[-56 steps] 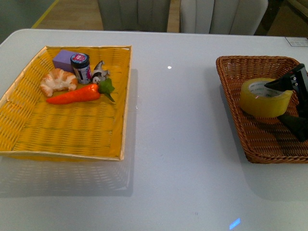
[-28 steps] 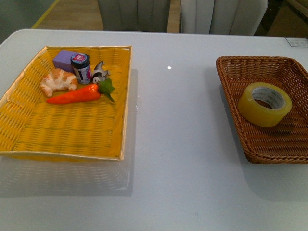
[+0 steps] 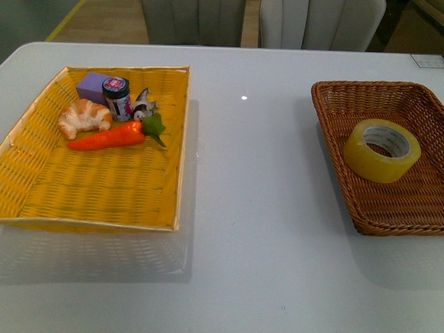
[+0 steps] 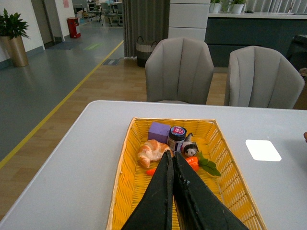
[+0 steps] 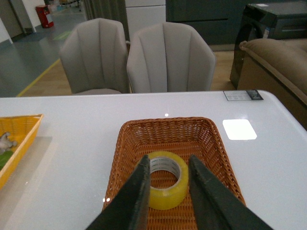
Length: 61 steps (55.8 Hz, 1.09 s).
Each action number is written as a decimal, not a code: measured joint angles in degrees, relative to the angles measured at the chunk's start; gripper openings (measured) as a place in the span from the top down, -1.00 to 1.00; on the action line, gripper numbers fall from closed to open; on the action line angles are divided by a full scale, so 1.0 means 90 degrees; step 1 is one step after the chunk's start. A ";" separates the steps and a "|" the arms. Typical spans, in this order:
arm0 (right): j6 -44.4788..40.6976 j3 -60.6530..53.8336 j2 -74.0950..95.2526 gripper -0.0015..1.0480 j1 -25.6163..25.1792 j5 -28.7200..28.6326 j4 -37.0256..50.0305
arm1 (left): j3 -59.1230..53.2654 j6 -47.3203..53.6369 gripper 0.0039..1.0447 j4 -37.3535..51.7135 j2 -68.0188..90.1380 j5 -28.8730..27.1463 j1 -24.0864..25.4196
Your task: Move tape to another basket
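Over by the table's left edge, a yellow woven tray [image 3: 41, 180] is seen resting on the white tabletop [image 3: 257, 208]. Its far end is crowded: a purple block [image 3: 94, 84], a small dark jar [image 3: 116, 97], a croissant [image 3: 84, 116], a little black-and-white figurine [image 3: 143, 105], and an orange carrot [image 3: 107, 137] with green leaves lying across in front of them. The near half of the tray is bare weave. From the left wrist camera, the left gripper [image 4: 171, 160] is seen held back from that tray, its two dark fingers pressed together with nothing between them.

Across the open middle of the table, toward the right edge, the brown wicker basket [image 3: 333, 94] is found. The tape [image 3: 381, 150] is lying flat inside it, on the basket floor, hole upward, about midway between the near rim and the far one. In the right wrist view, the right gripper [image 5: 165, 165] is held back from the basket, jaws partly open and closing, nothing gripped. Two grey chairs [image 5: 165, 57] are seen beyond the far edge.
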 joint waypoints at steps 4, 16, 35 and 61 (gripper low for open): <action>-0.0056 -0.0109 -0.0410 0.85 0.0117 0.0126 -0.0287 | 0.0000 0.0000 0.98 0.0000 0.0000 0.0000 0.0000; -0.0146 -0.0347 -0.1506 0.96 0.0398 0.0379 -0.1144 | 0.0000 0.0000 0.98 0.0000 0.0000 0.0000 0.0000; -0.0165 -0.0401 -0.3570 0.96 0.0996 0.0962 -0.2963 | 0.0000 0.0000 0.98 0.0000 0.0000 0.0000 0.0000; -0.0165 -0.0401 -0.5241 0.96 0.1001 0.0962 -0.4575 | 0.0000 0.0000 0.98 0.0000 0.0000 0.0000 0.0000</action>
